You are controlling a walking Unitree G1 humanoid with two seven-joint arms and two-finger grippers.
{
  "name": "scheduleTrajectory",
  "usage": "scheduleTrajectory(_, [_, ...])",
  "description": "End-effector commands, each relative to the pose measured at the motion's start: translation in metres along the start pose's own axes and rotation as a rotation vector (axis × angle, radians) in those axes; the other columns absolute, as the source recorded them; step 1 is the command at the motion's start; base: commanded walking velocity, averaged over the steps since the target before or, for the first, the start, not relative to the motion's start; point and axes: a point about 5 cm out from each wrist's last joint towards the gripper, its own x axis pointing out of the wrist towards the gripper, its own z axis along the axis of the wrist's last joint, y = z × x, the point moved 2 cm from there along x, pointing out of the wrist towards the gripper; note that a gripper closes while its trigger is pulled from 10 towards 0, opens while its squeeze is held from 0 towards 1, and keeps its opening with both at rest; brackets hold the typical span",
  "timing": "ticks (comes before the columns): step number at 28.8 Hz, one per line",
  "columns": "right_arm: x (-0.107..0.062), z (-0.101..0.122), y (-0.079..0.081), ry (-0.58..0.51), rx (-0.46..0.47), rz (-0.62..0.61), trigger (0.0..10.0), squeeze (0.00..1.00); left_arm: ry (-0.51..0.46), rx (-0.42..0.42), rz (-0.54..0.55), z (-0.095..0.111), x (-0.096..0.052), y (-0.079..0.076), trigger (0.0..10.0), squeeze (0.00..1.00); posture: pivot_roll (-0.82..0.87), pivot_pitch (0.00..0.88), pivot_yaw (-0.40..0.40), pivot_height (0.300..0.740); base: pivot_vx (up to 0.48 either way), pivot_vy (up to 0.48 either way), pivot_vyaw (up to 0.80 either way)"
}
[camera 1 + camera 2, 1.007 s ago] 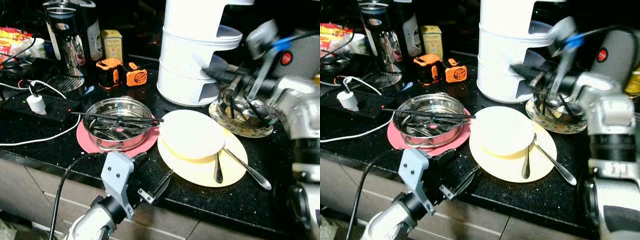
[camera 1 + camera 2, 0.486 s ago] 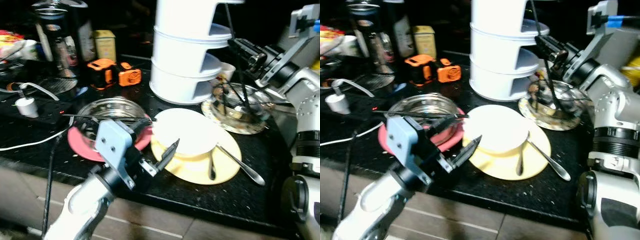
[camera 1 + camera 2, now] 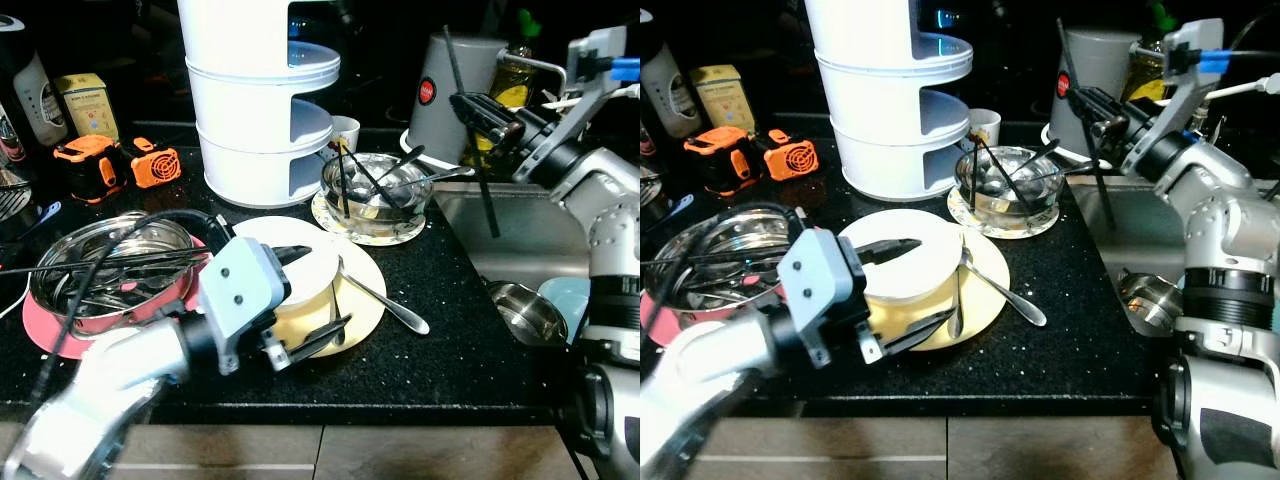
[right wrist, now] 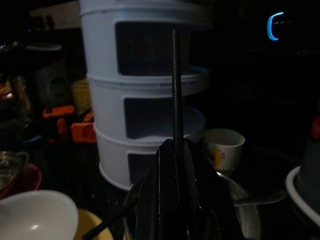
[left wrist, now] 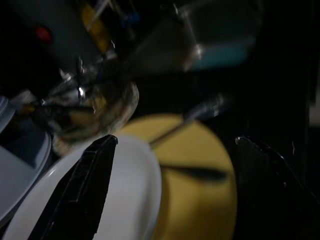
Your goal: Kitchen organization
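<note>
Nearest me, my left gripper (image 3: pixel 305 300) hangs at the front edge of the desk (image 3: pixel 450 340) with its fingers spread wide: one lies over the white bowl (image 3: pixel 300 268), the other reaches past the near rim of the yellow plate (image 3: pixel 365 305) the bowl sits on. It holds nothing. I judge this the approach to lifting the bowl or plate; the next move calls for settling the fingers either side of one rim before closing, since the spoon (image 3: pixel 385 302) lies across the plate just beside them and could get caught.

To the left sits the steel bowl (image 3: pixel 100 270) on a pink mat (image 3: pixel 50 335), with dark chopsticks across it.

Farther back, a glass bowl (image 3: pixel 375 185) on a patterned saucer holds more chopsticks, just in front of the white tiered rack (image 3: pixel 255 100).

Farthest right, my right gripper (image 3: pixel 485 108) is raised over the sink (image 3: pixel 500 230), fingers pinched together on a single black chopstick (image 3: pixel 480 165) that hangs down toward the basin. I judge sorting utensils is under way; it needs a target next, perhaps the grey holder (image 3: pixel 455 75).

The right wrist view shows the chopstick (image 4: pixel 176 85) clamped dead centre, which the head views leave vague. The left wrist view shows the spoon handle (image 5: pixel 200 112) lying between the spread fingers (image 5: pixel 75 195).
</note>
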Motion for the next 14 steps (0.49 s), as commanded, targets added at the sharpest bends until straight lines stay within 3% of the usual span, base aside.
scheduleTrajectory(1, [0.001,-0.003,0.007,0.034,-0.04,0.024,10.0,0.0,0.07,0.047,-0.077,0.001,-0.009,0.005,10.0,0.0,0.03,0.0,-0.049,0.74,0.0,0.0,0.0])
scheduleTrajectory(6, [0.002,-0.009,0.011,0.07,-0.063,0.034,10.0,0.0,0.184,0.113,-0.162,-0.005,-0.016,0.009,10.0,0.0,0.03,0.0,-0.043,0.74,0.0,0.0,0.0])
scheduleTrajectory(14, [0.0,-0.025,0.022,0.151,-0.102,0.069,10.0,0.0,0.279,0.172,-0.204,-0.024,-0.014,0.012,10.0,0.0,0.02,0.0,-0.032,0.74,0.0,0.0,0.0])
